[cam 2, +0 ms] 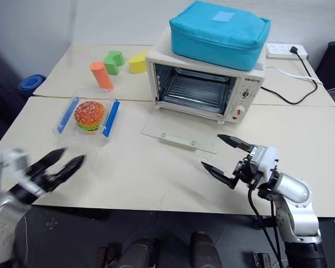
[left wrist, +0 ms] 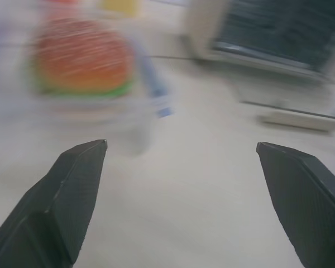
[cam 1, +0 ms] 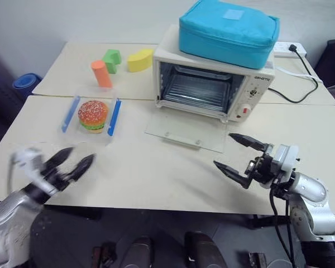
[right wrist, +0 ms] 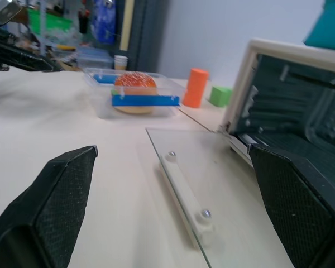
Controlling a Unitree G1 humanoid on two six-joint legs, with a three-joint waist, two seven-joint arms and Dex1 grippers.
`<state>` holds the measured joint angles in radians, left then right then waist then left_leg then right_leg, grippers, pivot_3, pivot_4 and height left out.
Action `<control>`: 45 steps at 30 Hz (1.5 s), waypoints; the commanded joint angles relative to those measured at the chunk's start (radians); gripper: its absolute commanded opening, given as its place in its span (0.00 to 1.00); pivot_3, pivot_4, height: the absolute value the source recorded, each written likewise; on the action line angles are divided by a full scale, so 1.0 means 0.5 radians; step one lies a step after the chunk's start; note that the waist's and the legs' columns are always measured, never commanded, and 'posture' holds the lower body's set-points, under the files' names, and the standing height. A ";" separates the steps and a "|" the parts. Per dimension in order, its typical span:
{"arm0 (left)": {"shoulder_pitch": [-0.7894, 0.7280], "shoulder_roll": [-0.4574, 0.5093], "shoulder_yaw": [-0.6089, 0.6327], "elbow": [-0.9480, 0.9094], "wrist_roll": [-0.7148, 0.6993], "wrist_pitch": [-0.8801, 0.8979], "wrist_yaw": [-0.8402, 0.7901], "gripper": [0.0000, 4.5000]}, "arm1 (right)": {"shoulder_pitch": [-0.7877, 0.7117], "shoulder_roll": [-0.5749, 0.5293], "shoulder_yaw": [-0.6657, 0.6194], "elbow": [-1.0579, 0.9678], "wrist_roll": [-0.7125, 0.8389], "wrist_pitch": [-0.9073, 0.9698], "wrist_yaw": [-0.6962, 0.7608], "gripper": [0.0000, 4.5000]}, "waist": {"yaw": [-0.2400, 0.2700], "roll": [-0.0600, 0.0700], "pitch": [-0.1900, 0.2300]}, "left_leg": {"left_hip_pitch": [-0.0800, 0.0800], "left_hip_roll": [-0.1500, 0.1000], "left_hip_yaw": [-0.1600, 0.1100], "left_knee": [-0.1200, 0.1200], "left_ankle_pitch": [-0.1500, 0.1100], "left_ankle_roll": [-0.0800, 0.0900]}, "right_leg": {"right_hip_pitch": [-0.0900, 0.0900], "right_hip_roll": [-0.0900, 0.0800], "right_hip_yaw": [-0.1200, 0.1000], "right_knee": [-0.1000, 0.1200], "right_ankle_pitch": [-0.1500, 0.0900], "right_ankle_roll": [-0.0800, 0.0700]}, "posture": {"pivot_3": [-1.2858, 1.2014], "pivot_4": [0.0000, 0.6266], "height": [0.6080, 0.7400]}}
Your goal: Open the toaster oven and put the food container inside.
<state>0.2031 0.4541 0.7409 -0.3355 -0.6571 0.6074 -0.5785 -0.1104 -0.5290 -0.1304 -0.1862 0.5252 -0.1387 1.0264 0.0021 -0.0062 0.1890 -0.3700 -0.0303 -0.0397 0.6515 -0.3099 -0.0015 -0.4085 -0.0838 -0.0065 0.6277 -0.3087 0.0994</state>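
Left eye view: food container (cam 1: 92,115) sits left of the open toaster oven (cam 1: 212,84), long axis seemingly running away from me. My left gripper (cam 1: 72,164) and right gripper (cam 1: 240,156) hover spread wide, empty, above the table (cam 1: 156,173).

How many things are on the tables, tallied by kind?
Oven: 1
Bag: 1
Container: 1
Blocks: 3 – orange, green, yellow
Power strip: 1
Total: 7
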 commanded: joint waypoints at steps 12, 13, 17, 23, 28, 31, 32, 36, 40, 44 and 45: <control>-0.644 0.027 0.124 -0.220 -0.955 1.000 1.504 0.99 | -0.126 -0.015 0.040 -0.013 -0.036 -0.042 0.046 1.00 | 0.043 -0.011 -0.006 | -0.001 -0.001 -0.008 0.003 0.000 -0.008 | 0.002 0.000 -0.005 0.002 0.001 -0.002 | 0.52 0.24 1.00; -0.742 0.018 0.129 -0.170 -1.010 1.061 1.680 0.99 | -0.123 -0.016 0.040 -0.017 -0.039 -0.038 0.042 1.00 | 0.042 -0.012 -0.007 | -0.001 -0.001 -0.008 0.004 0.000 -0.008 | 0.002 0.000 -0.005 0.003 0.001 -0.002 | 0.52 0.24 1.00; -1.043 -0.024 0.152 0.015 -1.180 1.173 2.296 0.99 | -0.100 -0.022 0.039 -0.037 -0.052 -0.026 0.028 1.00 | 0.007 -0.013 -0.008 | 0.000 0.000 -0.002 0.004 -0.001 -0.011 | -0.002 0.005 -0.001 0.008 0.001 -0.001 | 0.52 0.24 1.00; -1.351 -0.026 0.028 0.454 -1.392 1.249 2.733 0.99 | -0.033 -0.012 0.041 -0.087 -0.064 -0.033 -0.027 1.00 | 0.006 -0.015 -0.009 | -0.001 0.000 -0.002 0.011 -0.001 -0.013 | -0.004 0.006 -0.001 0.018 0.001 -0.002 | 0.52 0.24 1.00; -1.473 0.068 -0.074 0.694 -1.295 1.239 2.719 0.95 | 0.018 -0.007 0.045 -0.113 -0.076 -0.055 -0.054 1.00 | 0.007 -0.016 -0.009 | -0.001 -0.001 -0.002 0.014 -0.001 -0.014 | -0.004 0.007 -0.001 0.018 0.001 -0.002 | 0.52 0.24 1.00; -1.492 0.121 -0.084 0.728 -1.269 1.227 2.718 0.85 | 0.044 -0.002 0.045 -0.119 -0.087 -0.073 -0.067 1.00 | 0.000 -0.016 -0.009 | -0.001 -0.001 -0.001 0.014 -0.001 -0.014 | -0.004 0.006 0.000 0.018 0.001 -0.002 | 0.52 0.24 1.00; -1.497 0.140 -0.084 0.736 -1.273 1.234 2.713 0.78 | 0.051 0.000 0.044 -0.119 -0.091 -0.079 -0.072 1.00 | -0.003 -0.016 -0.009 | -0.001 -0.001 -0.001 0.014 -0.001 -0.014 | -0.004 0.007 0.000 0.018 0.001 -0.002 | 0.52 0.24 1.00; -1.508 0.288 -0.125 0.752 -1.202 1.275 2.631 0.53 | 0.059 0.009 0.048 -0.083 -0.104 -0.118 -0.067 1.00 | -0.008 -0.016 -0.009 | -0.001 0.001 -0.001 0.014 -0.002 -0.016 | -0.005 0.008 0.000 0.018 0.001 -0.002 | 0.52 0.24 1.00; -1.558 0.390 -0.126 0.834 -1.160 1.288 2.550 0.26 | 0.041 0.020 0.057 -0.037 -0.113 -0.148 -0.058 1.00 | -0.004 -0.016 -0.009 | -0.001 0.001 -0.001 0.014 -0.002 -0.016 | -0.005 0.007 0.000 0.018 0.001 -0.002 | 0.52 0.24 1.00; -1.643 0.506 -0.184 0.918 -1.081 1.316 2.378 0.06 | 0.007 0.027 0.061 0.004 -0.114 -0.164 -0.047 1.00 | -0.003 -0.016 -0.009 | -0.001 0.000 -0.001 0.014 -0.002 -0.016 | -0.005 0.007 0.000 0.018 0.000 -0.002 | 0.52 0.24 1.00; -1.664 0.566 -0.234 0.925 -1.051 1.348 2.282 0.05 | 0.001 0.025 0.059 0.012 -0.115 -0.167 -0.046 1.00 | -0.003 -0.017 -0.009 | -0.002 0.000 -0.001 0.014 -0.002 -0.016 | -0.006 0.007 0.000 0.018 0.000 -0.002 | 0.52 0.24 1.00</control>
<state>-0.5937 0.6889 0.6346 0.1425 -1.2001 1.2704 0.6208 -0.1037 -0.5203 -0.0906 -0.1787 0.4609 -0.1986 0.9998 0.0003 -0.0145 0.1845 -0.3710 -0.0300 -0.0405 0.6586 -0.3107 -0.0095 -0.4114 -0.0801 -0.0068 0.6368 -0.3085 0.0983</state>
